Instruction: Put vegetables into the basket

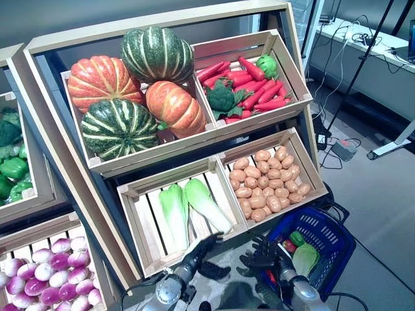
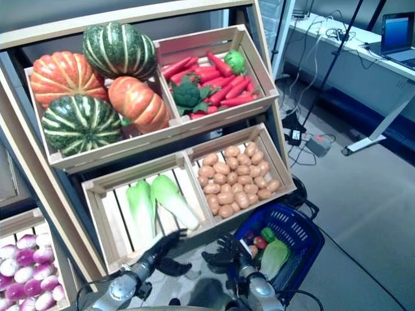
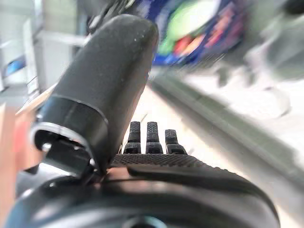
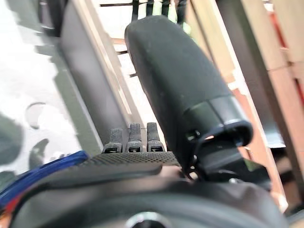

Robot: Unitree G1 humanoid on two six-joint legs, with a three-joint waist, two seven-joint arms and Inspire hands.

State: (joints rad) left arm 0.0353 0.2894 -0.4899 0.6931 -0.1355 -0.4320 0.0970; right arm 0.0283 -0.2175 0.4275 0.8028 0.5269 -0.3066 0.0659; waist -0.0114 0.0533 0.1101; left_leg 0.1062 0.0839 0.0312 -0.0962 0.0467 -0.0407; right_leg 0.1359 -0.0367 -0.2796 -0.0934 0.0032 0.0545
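A blue basket (image 1: 338, 234) stands on the floor at the lower right, below the potato crate. In it lie a pale cabbage (image 1: 305, 258), a green pepper (image 1: 296, 238) and something red (image 1: 288, 246). My left hand (image 1: 201, 251) reaches toward the front edge of the crate with two cabbages (image 1: 194, 206); its fingers are straight and hold nothing. My right hand (image 1: 262, 256) hovers just left of the basket with its fingers spread and empty. The left wrist view shows the thumb (image 3: 114, 80) and straight fingers (image 3: 151, 137), and so does the right wrist view, thumb (image 4: 180, 85).
The wooden shelf holds crates of potatoes (image 1: 269, 181), pumpkins (image 1: 130, 84), and red chillies with broccoli (image 1: 224, 97). Purple onions (image 1: 45, 272) and green peppers (image 1: 13, 170) sit at the left. A table with a laptop (image 2: 397, 32), stand legs and cables are at the right.
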